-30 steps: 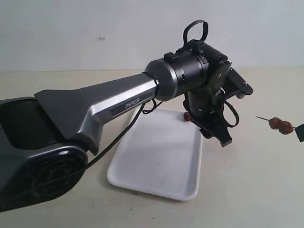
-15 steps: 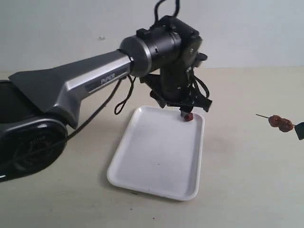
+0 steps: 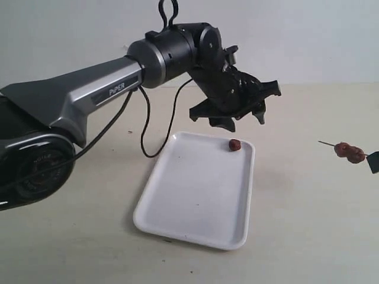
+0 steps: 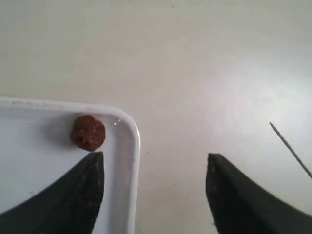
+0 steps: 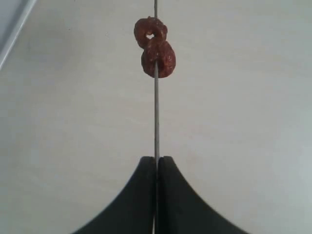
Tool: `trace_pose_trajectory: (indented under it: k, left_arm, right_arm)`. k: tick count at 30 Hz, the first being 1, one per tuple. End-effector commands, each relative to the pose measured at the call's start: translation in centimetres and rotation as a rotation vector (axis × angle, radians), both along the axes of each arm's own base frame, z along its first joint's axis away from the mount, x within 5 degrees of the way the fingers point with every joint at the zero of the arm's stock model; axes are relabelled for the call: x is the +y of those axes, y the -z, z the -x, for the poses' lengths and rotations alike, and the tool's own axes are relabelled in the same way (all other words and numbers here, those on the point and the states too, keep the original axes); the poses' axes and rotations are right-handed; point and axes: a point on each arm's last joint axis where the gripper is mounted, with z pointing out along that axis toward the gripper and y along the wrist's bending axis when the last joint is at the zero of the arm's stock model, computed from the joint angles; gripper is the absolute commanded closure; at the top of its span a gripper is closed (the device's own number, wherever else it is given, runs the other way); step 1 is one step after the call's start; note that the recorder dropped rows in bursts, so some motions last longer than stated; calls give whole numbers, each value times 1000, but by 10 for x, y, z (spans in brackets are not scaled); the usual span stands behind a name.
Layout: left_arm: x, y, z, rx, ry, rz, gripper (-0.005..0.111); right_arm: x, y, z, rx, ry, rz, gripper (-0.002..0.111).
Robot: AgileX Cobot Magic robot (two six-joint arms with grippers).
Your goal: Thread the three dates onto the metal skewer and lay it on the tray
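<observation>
The room light is bright, soft and even, the tray (image 3: 195,201) throws only a thin pale shadow on the table (image 3: 308,225), and the dark fingers (image 4: 63,202) near both wrist cameras look slightly out of focus.

Left arm (image 3: 106,89) overhangs tray (image 3: 189,207) corner

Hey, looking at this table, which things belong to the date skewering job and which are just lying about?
Part of the job:
tray
loose date in the tray's corner
two threaded dates
metal skewer, held in the shut right claw
open left claw

Just there:
table
left arm's black cable
</observation>
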Motion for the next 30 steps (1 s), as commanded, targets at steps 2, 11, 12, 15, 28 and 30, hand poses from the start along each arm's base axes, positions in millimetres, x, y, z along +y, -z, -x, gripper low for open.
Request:
trace_pose_trajectory:
  k: [2,11,12,15,28,30]
  left_arm:
    - [-5,19,-2,40,-38,29,46]
    - [2,21,-10,5,-65,-5,46]
    - [4,21,-11,4,-68,-6,46]
    - [6,21,-14,0,-75,-6,46]
    - [-19,22,-6,-4,-97,167,46]
    - [-23,30,-4,18,-99,172,46]
  right_arm:
    - [-1,-1,1,-6,7,2,108]
    - [-1,0,1,-4,7,2,108]
    - [-1,0,1,-4,7,2,108]
    - [-1,0,1,-4,7,2,108]
    - [-1,-1,1,-7,7,3,108]
    - [-1,-1,1,-5,7,2,108]
